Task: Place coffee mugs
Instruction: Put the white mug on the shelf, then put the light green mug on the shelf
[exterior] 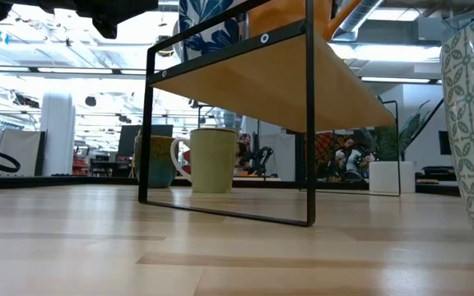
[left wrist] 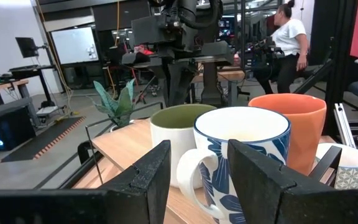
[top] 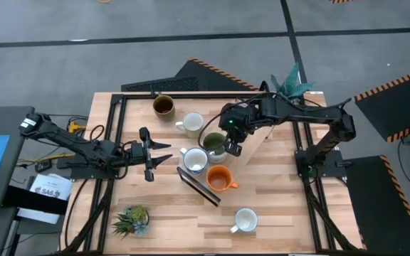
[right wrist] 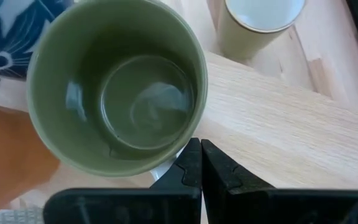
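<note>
Olive mug (right wrist: 117,84) sits upright on the raised shelf (top: 262,146) beside the blue-patterned mug (top: 195,160) and orange mug (top: 220,178). Right gripper (top: 232,147) hangs just beside its rim, fingers shut, holding nothing. Left gripper (top: 156,153) waits nearby, fingers open, empty. Best lift clear without nudging neighbours.

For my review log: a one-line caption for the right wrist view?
Right gripper shut beside the green mug on the shelf.
</note>
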Controlling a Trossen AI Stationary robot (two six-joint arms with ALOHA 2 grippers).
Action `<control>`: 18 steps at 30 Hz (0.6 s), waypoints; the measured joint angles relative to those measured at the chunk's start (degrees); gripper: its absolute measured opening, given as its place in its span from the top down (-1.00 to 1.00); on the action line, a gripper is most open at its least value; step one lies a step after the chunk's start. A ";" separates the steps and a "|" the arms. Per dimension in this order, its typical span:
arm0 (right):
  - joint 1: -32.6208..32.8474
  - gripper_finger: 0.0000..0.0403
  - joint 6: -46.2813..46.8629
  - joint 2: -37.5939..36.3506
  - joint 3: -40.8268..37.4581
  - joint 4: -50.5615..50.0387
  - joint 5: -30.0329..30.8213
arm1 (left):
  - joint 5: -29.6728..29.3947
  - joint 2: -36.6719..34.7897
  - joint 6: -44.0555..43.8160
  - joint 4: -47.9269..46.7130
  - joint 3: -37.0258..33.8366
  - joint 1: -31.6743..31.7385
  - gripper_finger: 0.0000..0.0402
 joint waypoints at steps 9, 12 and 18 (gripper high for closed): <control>-0.66 0.91 -3.47 -2.09 0.00 -0.48 -0.06 | -0.02 -0.01 0.00 0.00 0.00 0.00 0.27; -1.75 0.91 -3.85 -6.20 -0.10 -1.64 1.26 | -0.07 -0.07 0.00 0.11 0.00 -0.13 0.27; -0.77 0.91 -2.79 -22.65 -13.94 9.07 6.95 | -2.52 -0.47 0.00 0.02 0.00 -0.13 0.27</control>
